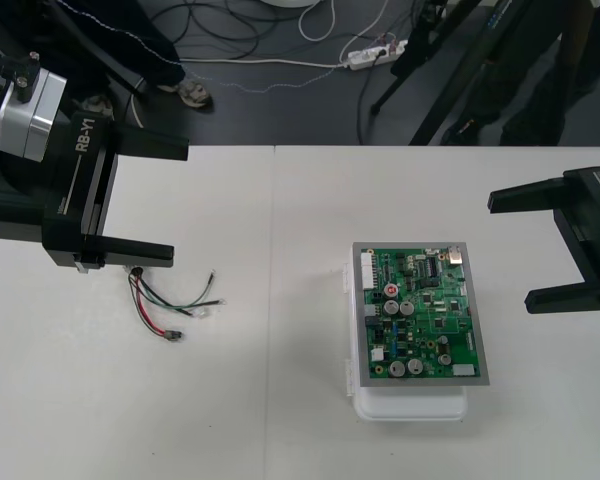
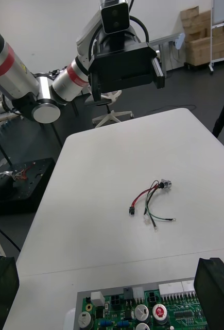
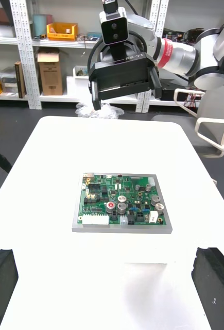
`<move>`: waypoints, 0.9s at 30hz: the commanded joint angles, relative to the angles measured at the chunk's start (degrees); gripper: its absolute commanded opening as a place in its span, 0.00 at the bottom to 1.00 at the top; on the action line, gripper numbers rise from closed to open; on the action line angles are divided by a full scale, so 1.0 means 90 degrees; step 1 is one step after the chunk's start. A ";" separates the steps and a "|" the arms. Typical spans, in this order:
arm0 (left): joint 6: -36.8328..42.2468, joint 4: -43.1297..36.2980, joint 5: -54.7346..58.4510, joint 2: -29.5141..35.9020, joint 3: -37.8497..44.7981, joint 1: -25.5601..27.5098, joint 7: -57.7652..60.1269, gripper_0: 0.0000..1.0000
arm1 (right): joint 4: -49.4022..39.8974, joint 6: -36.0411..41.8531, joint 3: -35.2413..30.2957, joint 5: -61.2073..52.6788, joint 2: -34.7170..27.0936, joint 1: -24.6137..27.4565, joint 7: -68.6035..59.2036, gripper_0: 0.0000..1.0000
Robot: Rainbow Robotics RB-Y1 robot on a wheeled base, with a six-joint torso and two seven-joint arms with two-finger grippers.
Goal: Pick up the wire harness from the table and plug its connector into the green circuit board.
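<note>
left gripper: the left gripper (image 1: 177, 203) is wide open and holds nothing; it hangs over the desk (image 1: 280, 250) on its left side
right gripper: the right gripper (image 1: 511, 250) is also wide open and empty, waiting right of the green circuit board (image 1: 420, 315)
harness: the harness (image 1: 175, 300) lies loose on the desk just beside the left gripper, well apart from the board; plug (image 1: 173, 335) not in the board
risk, grasp: we think the flat thin wires may slip, or the gripper may catch stray wires instead of the plug
risk, insert: we expect a tilted plug to miss its port; pushing could shift the white base (image 1: 410, 405)
risk, snag: free wire ends and the socket (image 2: 166, 184) may drag across components
</note>
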 commanded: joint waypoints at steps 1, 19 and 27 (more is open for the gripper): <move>-0.0071 -0.0038 0.0088 -0.0032 0.0138 -0.0208 0.0028 1.00 | -0.0013 -0.0040 -0.0197 -0.0026 -0.0039 0.0045 0.0282 1.00; -0.0071 -0.0038 0.0088 -0.0032 0.0138 -0.0208 0.0028 1.00 | -0.0013 -0.0040 -0.0197 -0.0026 -0.0039 0.0045 0.0282 1.00; -0.0071 -0.0038 0.0088 -0.0032 0.0138 -0.0208 0.0028 1.00 | -0.0013 -0.0040 -0.0197 -0.0026 -0.0039 0.0045 0.0282 1.00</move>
